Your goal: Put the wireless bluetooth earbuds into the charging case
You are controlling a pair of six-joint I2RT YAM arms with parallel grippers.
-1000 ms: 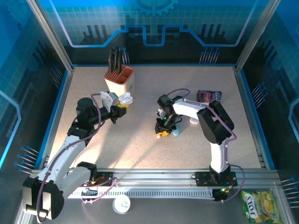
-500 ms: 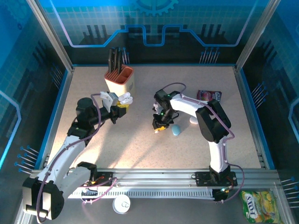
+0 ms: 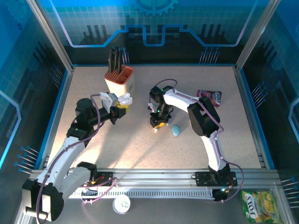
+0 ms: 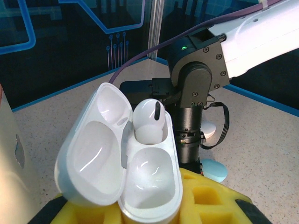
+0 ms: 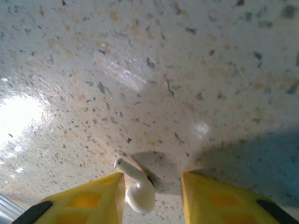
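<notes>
Two buds are in sight. One, the seated bud (image 4: 149, 122), sits in the twelve o'clock socket of the open case (image 4: 152, 184) with its dark tip up. The six o'clock socket is bare and the lid is hinged back toward nine o'clock. The left gripper (image 3: 121, 104) is clamped on that case, its yellow fingers hugging the lower body, and holds it above the table (image 3: 117, 144) at about ten o'clock from the table's centre. The loose bud (image 5: 139, 192) is at the right gripper (image 5: 152, 187), which points straight down close to the table's centre. Its jaws stand apart: the bud leans against one pad (image 5: 88, 199), stem slanting toward ten o'clock in the wrist view, while the other pad is clear of it, so nothing is pinched. Whether this bud rests on the speckled surface or hangs just above it I cannot tell. A blue pebble (image 3: 176, 130) lies just beside the right gripper at four o'clock. An orange caddy (image 3: 120, 80) with dark handles stands at eleven o'clock, just beyond the left gripper, and a dark red packet (image 3: 210, 96) lies at two o'clock.
</notes>
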